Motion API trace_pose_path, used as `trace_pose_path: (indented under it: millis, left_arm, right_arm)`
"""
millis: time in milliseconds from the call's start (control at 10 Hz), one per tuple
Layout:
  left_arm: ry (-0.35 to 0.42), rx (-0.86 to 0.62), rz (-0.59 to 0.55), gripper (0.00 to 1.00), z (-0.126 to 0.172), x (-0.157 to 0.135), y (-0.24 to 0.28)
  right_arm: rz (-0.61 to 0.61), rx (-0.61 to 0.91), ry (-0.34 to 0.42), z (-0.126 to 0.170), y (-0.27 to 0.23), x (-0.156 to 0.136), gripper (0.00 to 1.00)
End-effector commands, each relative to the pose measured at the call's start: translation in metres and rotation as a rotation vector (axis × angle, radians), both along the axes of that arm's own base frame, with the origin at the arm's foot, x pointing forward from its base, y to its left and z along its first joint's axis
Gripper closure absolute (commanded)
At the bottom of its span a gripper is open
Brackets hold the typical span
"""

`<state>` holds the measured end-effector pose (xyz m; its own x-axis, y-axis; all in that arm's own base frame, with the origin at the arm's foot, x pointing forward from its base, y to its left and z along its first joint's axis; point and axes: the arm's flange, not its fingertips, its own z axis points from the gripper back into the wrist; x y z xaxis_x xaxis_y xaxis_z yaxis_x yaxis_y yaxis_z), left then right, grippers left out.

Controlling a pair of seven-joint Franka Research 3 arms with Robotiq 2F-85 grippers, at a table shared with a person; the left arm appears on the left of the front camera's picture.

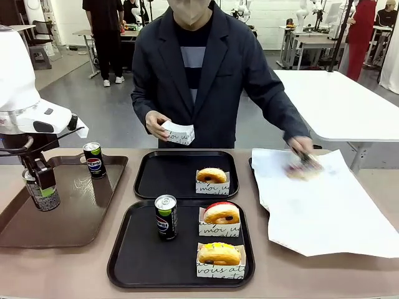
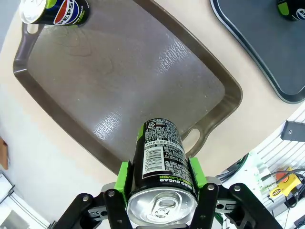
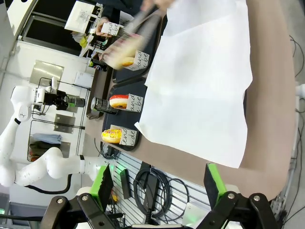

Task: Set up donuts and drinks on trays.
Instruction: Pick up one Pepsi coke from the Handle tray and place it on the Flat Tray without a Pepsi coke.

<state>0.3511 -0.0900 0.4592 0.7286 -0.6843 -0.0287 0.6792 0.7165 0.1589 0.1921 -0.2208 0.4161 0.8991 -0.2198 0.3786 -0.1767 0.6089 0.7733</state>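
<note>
Currently, a Pepsi can [image 2: 162, 164] is clamped between the green pads [image 2: 124, 175] of the left pincer [image 1: 40, 182]; in the front view it is held upright over the near left part of the glossy brown tray [image 1: 81, 215], and whether its base touches the tray cannot be told. A second can [image 1: 94, 160] is seen standing at the far edge of that brown tray.

The near black tray [image 1: 134, 255] is loaded with a third can [image 1: 166, 217] on its left side, a red-topped donut [image 1: 221, 213] on printed paper at its right, and a yellow-topped donut [image 1: 219, 253] on paper just in front of that. The far black tray [image 1: 162, 177] carries one golden-brown donut [image 1: 211, 175] on paper near its right side.

A small printed paper [image 1: 179, 132] is held in one of the person's hands [image 1: 156, 124] above the far tray. A blurred donut [image 1: 303, 167] is gripped by the other hand [image 1: 302, 147], apparently with tongs, over the large white paper sheet [image 1: 324, 212] on the right of the table [image 1: 56, 268].

In the right wrist view the right pincer [image 3: 159, 188] is recorded with fingers wide apart, nothing between them, above the table edge near the white sheet.
</note>
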Motion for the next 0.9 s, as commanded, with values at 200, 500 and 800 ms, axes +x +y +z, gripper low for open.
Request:
trace_pose_path:
  millis: [200, 500, 800]
  left_arm:
    - [-0.009, -0.087, -0.067, 0.42, 0.037, 0.07, -0.036]
    - [-0.052, -0.147, -0.063, 0.42, 0.039, 0.117, -0.069]
    - [-0.061, -0.246, -0.108, 0.42, 0.031, 0.166, -0.109]
  right_arm:
    - [-0.001, 0.02, -0.031, 0.0, 0.0, 0.002, 0.0]
    - [-0.001, 0.02, -0.031, 0.0, 0.0, 0.002, 0.0]
    - [-0.001, 0.02, -0.031, 0.0, 0.0, 0.002, 0.0]
